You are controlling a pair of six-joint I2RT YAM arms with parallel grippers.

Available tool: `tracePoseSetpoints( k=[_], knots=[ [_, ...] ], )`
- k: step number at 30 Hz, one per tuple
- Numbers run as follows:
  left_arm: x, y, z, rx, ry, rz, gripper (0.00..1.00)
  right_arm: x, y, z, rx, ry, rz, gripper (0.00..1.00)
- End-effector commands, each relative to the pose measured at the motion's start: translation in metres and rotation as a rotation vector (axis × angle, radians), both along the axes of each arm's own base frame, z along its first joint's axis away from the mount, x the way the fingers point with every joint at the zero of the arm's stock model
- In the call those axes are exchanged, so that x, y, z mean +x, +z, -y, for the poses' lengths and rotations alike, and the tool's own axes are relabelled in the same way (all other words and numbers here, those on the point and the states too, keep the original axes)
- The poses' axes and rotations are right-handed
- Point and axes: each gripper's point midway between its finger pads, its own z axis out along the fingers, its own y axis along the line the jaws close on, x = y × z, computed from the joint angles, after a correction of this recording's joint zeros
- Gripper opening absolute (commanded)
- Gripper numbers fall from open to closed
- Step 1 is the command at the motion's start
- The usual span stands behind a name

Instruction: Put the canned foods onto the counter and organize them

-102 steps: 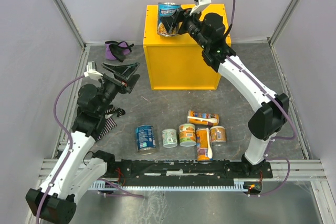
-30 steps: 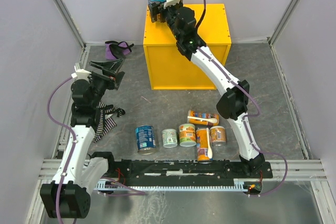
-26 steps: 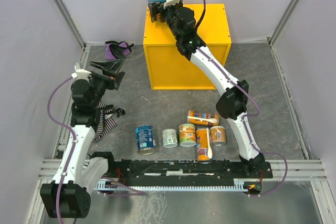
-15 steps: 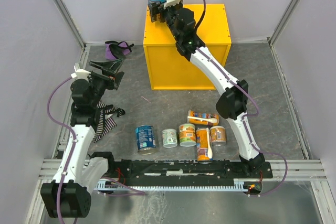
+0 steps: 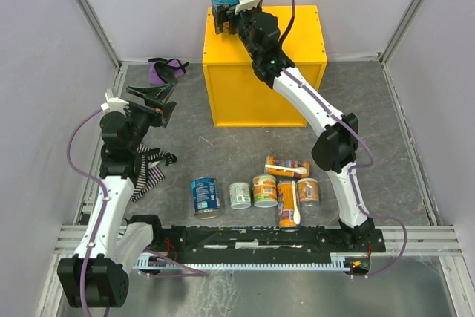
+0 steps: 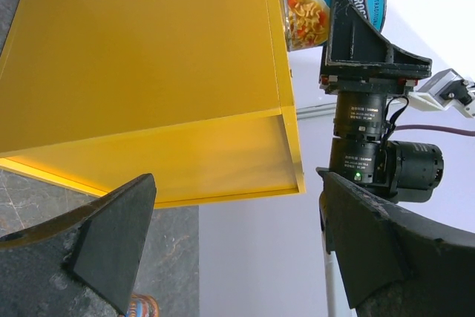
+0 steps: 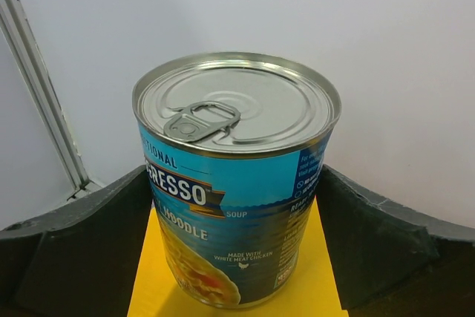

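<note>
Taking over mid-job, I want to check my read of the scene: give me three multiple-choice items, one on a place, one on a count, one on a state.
1. Where does the blue soup can at the right gripper stand?
A) the yellow box, far-left corner
B) the box, near-right corner
C) off the box

2. How many cans are down on the grey table?
A) three
B) six
C) nine

3. The left gripper is:
A) shut on a can
B) shut, empty
C) open, empty

Answers:
1 A: yellow shows under it in the right wrist view.
2 B: six sit in one cluster, all lying down.
3 C: its fingers stand wide with nothing between.
</note>
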Motion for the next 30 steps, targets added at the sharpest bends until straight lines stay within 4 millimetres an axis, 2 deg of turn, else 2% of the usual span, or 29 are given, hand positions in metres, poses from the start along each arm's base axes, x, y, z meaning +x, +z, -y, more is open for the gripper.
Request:
tracePoseSetpoints(
  k=[1,10,17,21,30],
  knots=[
    [-0.001,0.028,0.001,0.017,-0.017,0.087,0.99,0.0,-0.046,0.01,-0.052,-0.029,-0.182,1.0],
    [-0.001,0.031,-0.002,0.024,-0.004,0.098,0.99,-0.005,-0.05,0.008,-0.06,-0.009,-0.216,0.99],
    [-0.004,0.03,-0.006,0.027,0.019,0.096,0.99,-0.023,-0.04,0.019,-0.039,-0.008,-0.212,0.99],
    [-0.005,0.028,-0.008,0.021,0.035,0.093,0.99,-0.036,-0.026,0.027,-0.029,-0.009,-0.194,1.0],
    [-0.009,0.028,-0.012,0.034,0.06,0.084,1.0,-0.068,0.005,0.041,0.009,0.015,-0.169,0.83]
  ],
)
